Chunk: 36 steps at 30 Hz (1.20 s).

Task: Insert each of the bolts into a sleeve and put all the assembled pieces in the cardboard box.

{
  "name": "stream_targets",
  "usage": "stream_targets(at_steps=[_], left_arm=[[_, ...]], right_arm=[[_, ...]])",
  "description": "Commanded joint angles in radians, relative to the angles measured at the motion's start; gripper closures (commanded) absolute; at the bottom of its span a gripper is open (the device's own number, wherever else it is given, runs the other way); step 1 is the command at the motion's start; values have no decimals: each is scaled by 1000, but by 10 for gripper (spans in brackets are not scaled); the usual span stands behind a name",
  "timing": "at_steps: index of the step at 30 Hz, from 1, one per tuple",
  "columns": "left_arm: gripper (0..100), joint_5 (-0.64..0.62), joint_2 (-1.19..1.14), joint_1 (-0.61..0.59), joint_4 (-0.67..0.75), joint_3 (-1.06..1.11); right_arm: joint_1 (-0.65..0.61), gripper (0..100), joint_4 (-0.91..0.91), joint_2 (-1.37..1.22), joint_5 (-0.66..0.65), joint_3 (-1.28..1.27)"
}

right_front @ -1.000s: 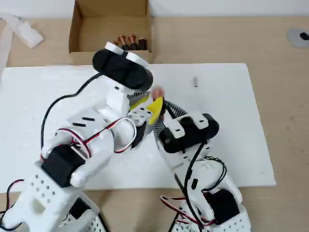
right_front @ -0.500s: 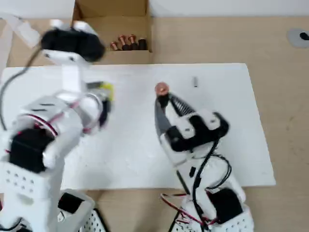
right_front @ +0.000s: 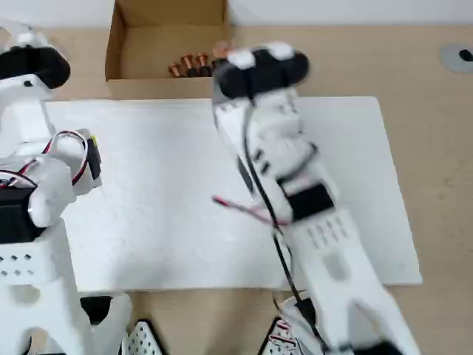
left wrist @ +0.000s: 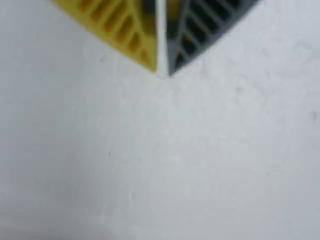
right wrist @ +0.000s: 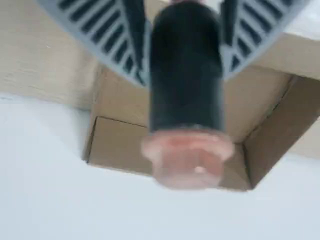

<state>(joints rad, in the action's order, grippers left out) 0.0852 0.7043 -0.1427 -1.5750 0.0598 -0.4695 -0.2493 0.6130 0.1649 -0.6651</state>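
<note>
At twelve o'clock of the white mat, in the high view, the cardboard box is seen open on the table. A short row of assembled pieces lies on its floor toward the box's four o'clock corner, copper-coloured heads pointing to about ten o'clock. That corner and part of the near wall are covered by the wrist of the right arm, which is stretched across the mat from five o'clock. Just past the wrist, at the box's edge, a pink bolt head can be made out.

What the wrist hides from above is shown in the right wrist view. The right gripper is closed around a black sleeve, one finger pressed to each side. The pink bolt head projects from the sleeve's free end. Behind it a corner of the cardboard box is seen, with white mat in front.

The left arm stands at nine o'clock, over the left part of the mat. In the left wrist view the left gripper is seen over bare mat, its yellow and grey fingers brought together to a hairline slit, with nothing between them.

A grey disc lies on the table at two o'clock, well apart from the box.
</note>
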Motion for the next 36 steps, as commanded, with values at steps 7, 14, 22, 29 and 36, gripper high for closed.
stream_targets(at_steps=[7, 14, 22, 29, 36], left_arm=[[993, 8, -1, -3, -40, 2], [993, 8, 85, 5, -32, 41], [993, 95, 239, -3, -31, 253], [993, 176, 426, 0, -32, 358], [993, 196, 581, -3, -38, 473]], right_arm=[[71, 989, 235, -630, 8, 455], [94, 989, 233, -1052, 3, 928], [93, 985, 46, -1504, -68, 1429], [96, 985, -74, -1813, -106, 1814], [88, 972, -325, -1991, -183, 2089]])
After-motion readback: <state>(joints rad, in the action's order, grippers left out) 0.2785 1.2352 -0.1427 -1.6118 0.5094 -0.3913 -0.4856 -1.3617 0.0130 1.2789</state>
